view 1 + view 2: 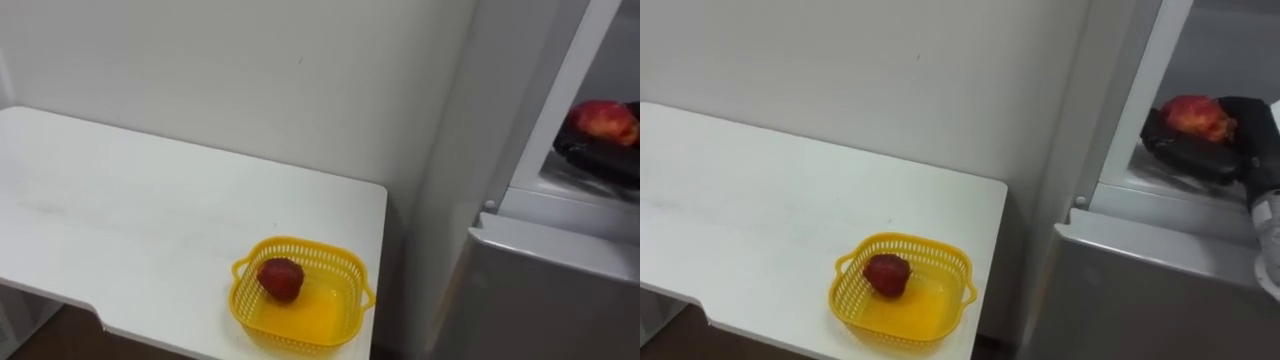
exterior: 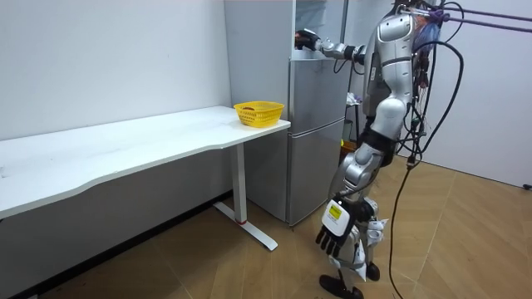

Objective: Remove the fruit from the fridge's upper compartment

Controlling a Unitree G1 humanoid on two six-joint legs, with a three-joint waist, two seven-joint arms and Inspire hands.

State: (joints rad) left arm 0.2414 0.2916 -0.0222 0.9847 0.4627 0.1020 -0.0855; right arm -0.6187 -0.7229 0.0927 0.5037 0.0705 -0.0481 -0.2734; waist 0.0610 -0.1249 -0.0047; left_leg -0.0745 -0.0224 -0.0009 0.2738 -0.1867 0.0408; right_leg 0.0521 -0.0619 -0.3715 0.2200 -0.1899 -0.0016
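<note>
Yellow basket (image 1: pixel 340 262) sits at the near corner of the white worktop (image 1: pixel 150 210), a dark red fruit (image 1: pixel 281 278) resting against its left inner wall with bare floor beside it to the right. Just right of the worktop stands the grey fridge (image 1: pixel 1160 290), its upper compartment open. Inside that compartment, the robot's right hand (image 1: pixel 1210 158) reaches in from the right with dark fingers (image 1: pixel 1175 148) curled under and around a red-and-yellow fruit (image 1: pixel 1195 117), which rides on top of them above the shelf edge. The basket lies down and to the left of this hand, across the fridge's side wall, so the carry would likely run out toward the robot first, then left and down to the free half of the basket. The right hand is plainly the nearer one. In the room view the robot stands facing the fridge, its left hand (image 2: pixel 335 231) hanging low by its leg, fingers loose and holding nothing.
</note>
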